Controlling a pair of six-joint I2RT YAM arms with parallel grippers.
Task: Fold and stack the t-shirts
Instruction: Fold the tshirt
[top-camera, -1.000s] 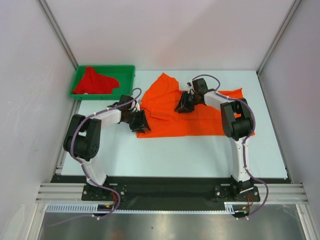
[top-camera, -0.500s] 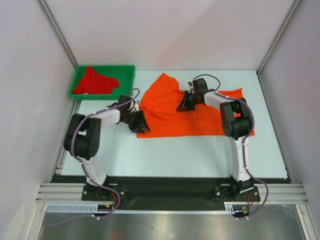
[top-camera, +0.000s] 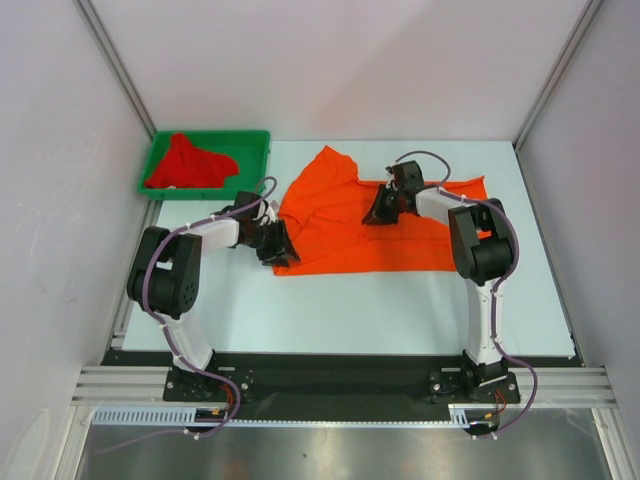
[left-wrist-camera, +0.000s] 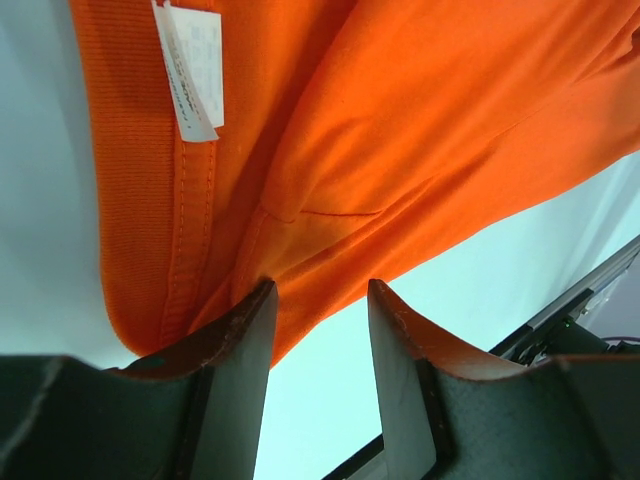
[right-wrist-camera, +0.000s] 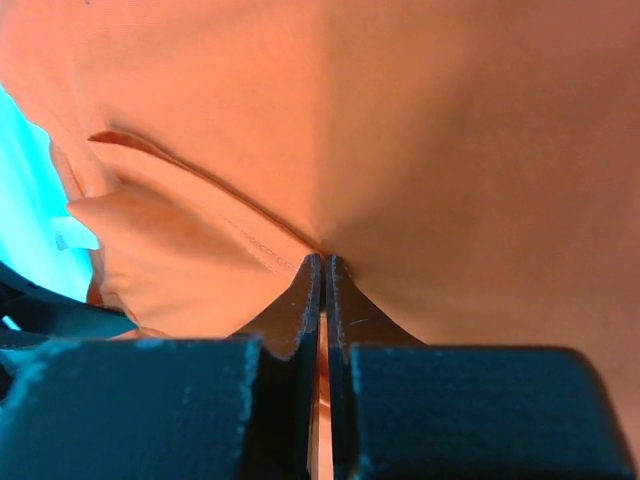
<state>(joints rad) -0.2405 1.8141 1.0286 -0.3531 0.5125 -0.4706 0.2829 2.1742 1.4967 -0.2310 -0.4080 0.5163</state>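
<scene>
Two tees before me, one orange and spread, one red and bunched.
The orange t-shirt (top-camera: 400, 242) lies rumpled and creased on the table (top-camera: 350, 300), mostly flat. Its ribbed collar with the white neck label (left-wrist-camera: 190, 65) is at my left, and a ridge of its cloth is nipped tight in my right pincer (right-wrist-camera: 322, 265). The red t-shirt (top-camera: 185, 165) sits crumpled in a heap inside the green tray (top-camera: 205, 135), far left.

Orange t-shirt (left-wrist-camera: 420, 110): soft matt cloth, ribbed collar band above left gripper (left-wrist-camera: 320, 295). White label (left-wrist-camera: 195, 65) there: thin, papery-looking. Fingers (left-wrist-camera: 240, 340): dark, smooth. Green tray (top-camera: 205, 137) beyond: smooth plastic.
</scene>
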